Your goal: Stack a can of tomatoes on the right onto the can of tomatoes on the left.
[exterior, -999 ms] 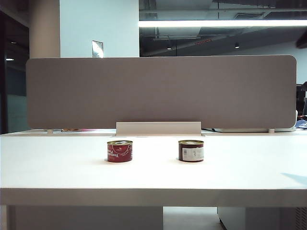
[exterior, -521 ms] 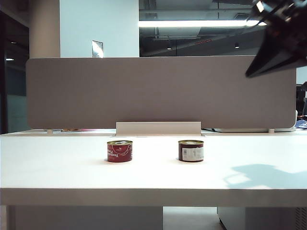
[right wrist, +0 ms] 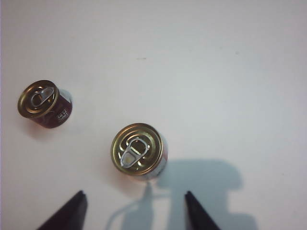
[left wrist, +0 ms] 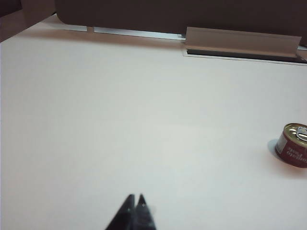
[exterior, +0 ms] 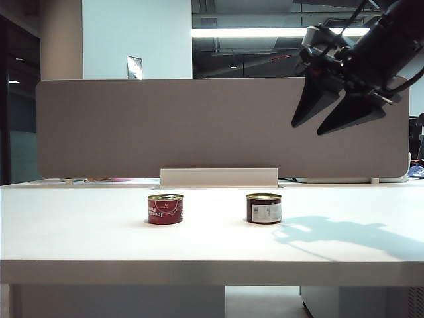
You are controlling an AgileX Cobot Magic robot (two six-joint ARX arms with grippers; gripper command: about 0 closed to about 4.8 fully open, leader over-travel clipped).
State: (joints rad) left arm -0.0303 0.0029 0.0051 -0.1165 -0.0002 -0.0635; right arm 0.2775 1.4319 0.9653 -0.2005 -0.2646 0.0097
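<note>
Two short tomato cans with gold lids stand upright on the white table. The left can shows a red label; it also appears in the left wrist view and in the right wrist view. The right can has a dark side with a white label, and the right wrist view looks down on its pull-tab lid. My right gripper hangs open high above the table, up and to the right of that can, empty. My left gripper is shut and empty, far from both cans.
A grey partition panel runs along the back of the table, with a pale cable tray at its foot. The right arm's shadow falls on the table right of the cans. The table's front edge lies close to the camera.
The right arm has swung in from the upper right, moving left and lower toward the right can. Its jaws have opened. The cans have not moved.
</note>
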